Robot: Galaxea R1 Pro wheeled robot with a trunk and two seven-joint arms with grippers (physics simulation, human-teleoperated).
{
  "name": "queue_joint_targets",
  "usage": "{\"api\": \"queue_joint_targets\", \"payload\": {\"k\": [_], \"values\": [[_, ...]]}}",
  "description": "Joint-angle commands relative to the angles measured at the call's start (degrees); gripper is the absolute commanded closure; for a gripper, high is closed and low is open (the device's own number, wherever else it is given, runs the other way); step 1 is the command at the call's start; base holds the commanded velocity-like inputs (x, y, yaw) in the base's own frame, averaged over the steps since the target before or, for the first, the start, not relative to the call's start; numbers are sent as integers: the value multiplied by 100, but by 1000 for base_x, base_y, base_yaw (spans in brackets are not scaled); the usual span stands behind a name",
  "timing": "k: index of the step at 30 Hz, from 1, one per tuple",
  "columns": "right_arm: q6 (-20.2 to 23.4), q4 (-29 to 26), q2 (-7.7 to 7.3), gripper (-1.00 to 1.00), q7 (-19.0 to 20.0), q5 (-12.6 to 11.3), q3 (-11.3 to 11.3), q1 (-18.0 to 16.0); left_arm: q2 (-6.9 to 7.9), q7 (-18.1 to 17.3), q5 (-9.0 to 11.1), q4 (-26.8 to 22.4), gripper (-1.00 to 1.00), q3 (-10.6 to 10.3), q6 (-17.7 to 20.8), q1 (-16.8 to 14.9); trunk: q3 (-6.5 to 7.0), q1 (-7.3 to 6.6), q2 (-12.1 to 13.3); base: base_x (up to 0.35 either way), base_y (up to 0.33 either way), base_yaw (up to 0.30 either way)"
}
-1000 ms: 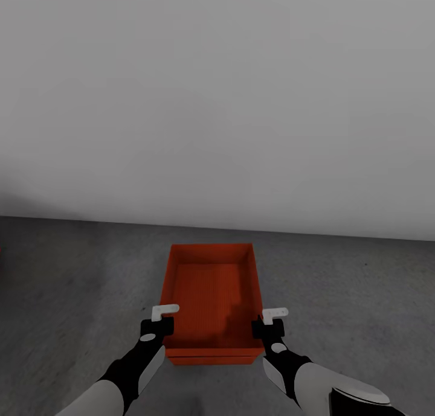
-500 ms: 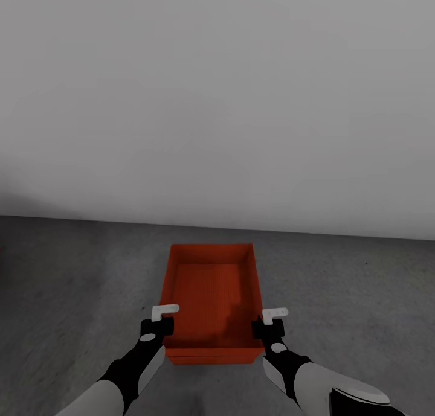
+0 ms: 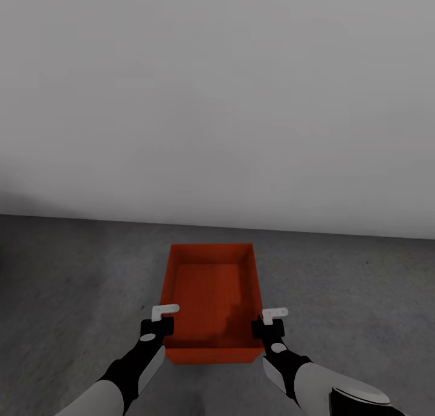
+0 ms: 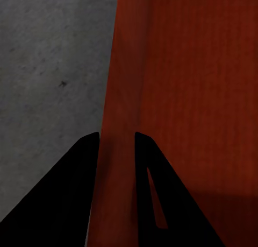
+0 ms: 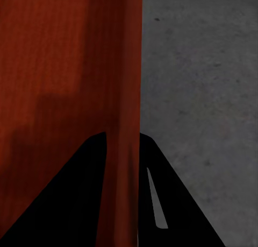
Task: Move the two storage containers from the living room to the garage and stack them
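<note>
An orange-red rectangular plastic storage container, open at the top, was seen in the head view over the dark grey mottled concrete floor, a short way in front of a plain white-grey wall. Whether one bin or two nested bins were present could not be told. The container's left long wall was straddled by the left end effector, and in the left wrist view that wall was pinched between the two dark fingers. The right long wall was gripped likewise by the right end effector, its fingers pressed against either face of the wall. Bare concrete was visible beside each wall.
</note>
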Motion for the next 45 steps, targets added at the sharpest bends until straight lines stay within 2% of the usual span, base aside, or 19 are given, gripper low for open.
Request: {"api": "queue_joint_targets", "payload": {"k": [1,8,16,45], "values": [[-163,-3,2,100,-17,-2,-147,-4,6,187,179,1,100,436,26,-3,-4,-1,-2,0,0,0],[-167,-3,2,100,-17,-2,-146,-4,6,187,179,1,100,436,26,-7,-4,-1,-2,0,0,0],[-168,-4,2,100,-17,-2,-146,-4,6,187,179,1,100,436,26,-5,-147,175,-323,0,0,0],[-168,-4,2,100,-17,-2,-146,-4,-2,187,179,1,100,436,26,-4,-147,175,-323,1,0,0]]}}
